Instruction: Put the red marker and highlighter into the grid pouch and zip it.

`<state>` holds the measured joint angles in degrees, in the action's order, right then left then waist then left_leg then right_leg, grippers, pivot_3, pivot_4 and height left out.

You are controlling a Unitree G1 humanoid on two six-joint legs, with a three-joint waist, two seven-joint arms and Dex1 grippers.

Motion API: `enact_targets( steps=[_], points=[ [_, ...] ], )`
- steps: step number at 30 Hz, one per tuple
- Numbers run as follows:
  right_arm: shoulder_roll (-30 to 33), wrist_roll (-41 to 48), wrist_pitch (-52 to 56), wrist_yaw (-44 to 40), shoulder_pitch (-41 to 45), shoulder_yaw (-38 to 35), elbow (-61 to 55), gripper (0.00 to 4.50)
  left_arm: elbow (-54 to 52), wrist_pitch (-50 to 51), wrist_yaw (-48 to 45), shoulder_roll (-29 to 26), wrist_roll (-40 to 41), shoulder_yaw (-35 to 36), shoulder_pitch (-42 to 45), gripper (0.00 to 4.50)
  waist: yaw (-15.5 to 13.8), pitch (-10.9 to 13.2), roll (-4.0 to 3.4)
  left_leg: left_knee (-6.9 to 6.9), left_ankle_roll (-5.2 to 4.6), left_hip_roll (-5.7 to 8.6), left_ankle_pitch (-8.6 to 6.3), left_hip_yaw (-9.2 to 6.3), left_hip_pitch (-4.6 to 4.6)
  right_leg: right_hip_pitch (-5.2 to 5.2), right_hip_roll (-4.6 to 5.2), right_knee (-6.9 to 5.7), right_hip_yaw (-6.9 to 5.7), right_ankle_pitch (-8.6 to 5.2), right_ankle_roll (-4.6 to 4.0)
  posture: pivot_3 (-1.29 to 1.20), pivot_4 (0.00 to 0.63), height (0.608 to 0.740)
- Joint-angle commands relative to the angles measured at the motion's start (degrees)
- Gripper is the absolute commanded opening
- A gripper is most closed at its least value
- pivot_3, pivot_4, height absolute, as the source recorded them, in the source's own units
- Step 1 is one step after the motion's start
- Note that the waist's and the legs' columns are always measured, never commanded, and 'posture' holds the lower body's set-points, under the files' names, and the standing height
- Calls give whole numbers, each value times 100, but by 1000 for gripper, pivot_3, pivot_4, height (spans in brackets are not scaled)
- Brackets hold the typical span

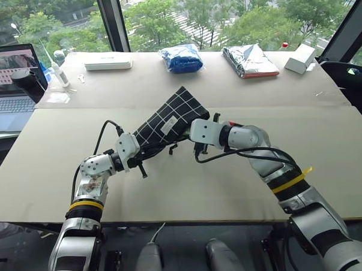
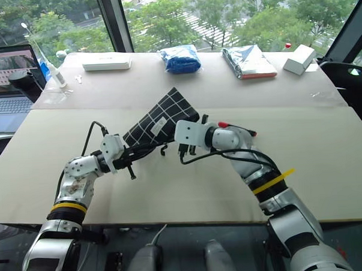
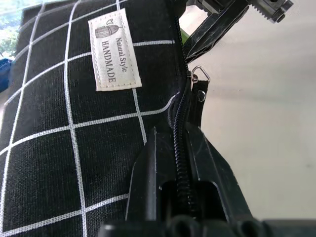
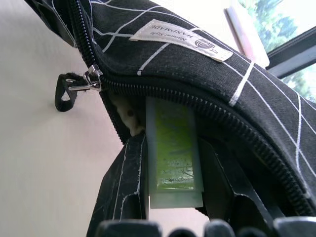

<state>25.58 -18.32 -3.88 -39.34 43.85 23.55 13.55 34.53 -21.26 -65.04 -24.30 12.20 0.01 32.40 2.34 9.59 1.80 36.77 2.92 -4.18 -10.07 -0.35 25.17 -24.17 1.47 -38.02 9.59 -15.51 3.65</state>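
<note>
Tabletop (image 1: pixel 183 189): grid pouch (image 1: pixel 168 121), label "Natural Style HANDMADE" (image 3: pixel 112 49), left jaws clamped on it; right jaws clamp highlighter (image 4: pixel 173 153).

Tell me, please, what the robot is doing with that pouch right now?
The left gripper is shut on the zipper edge of the grid pouch, holding it up off the table. The right gripper holds the green highlighter with its tip entering the open mouth. The red marker lies on the table behind the right arm. The zipper is unzipped.
</note>
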Motion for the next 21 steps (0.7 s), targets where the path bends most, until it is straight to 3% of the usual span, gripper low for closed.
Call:
enact_targets(
  steps=[1,6,12,13,15,16,18,21],
  points=[
    [230,-336,-615,73,-38,129,112,1056,-125,-84,-32,-25,70,20,124,0,0,0,0,0,0,0,0,0,0,1,0,0,0,0,0,0,150,740],
    [608,-691,-1379,348,-108,174,419,1056,-122,-44,-57,-42,91,38,135,0,11,0,0,0,0,0,0,0,0,0,0,1,0,0,0,0,150,740],
    [598,-590,-1677,354,-266,121,507,1056,-158,52,-116,11,185,67,168,0,26,0,0,-1,0,0,0,0,0,0,0,1,0,0,0,0,150,740],
    [548,-493,-1627,346,-292,62,491,2056,-181,85,-124,32,219,76,168,0,26,0,0,-1,0,0,0,0,0,1,0,0,0,0,-1,0,150,740],
    [456,-439,-1545,449,-279,-44,504,2448,-226,145,-154,61,291,92,165,0,27,0,0,-1,0,0,0,-1,-1,2,0,1,0,0,-1,0,150,740],
    [437,-404,-1507,405,-274,-63,512,2964,-255,179,-169,66,325,94,156,0,27,0,0,-1,0,0,0,-1,-1,2,0,1,0,0,-1,0,150,740],
    [413,-411,-1496,476,-251,-123,563,3399,-293,234,-175,68,368,99,147,0,27,0,0,-1,0,0,0,-1,0,3,0,0,0,1,-1,0,150,740],
    [392,-218,-1415,434,-240,-315,587,4491,-380,397,-143,101,466,154,132,0,23,0,0,0,0,0,0,-1,-1,3,0,0,0,1,-1,0,150,740]
  ],
)
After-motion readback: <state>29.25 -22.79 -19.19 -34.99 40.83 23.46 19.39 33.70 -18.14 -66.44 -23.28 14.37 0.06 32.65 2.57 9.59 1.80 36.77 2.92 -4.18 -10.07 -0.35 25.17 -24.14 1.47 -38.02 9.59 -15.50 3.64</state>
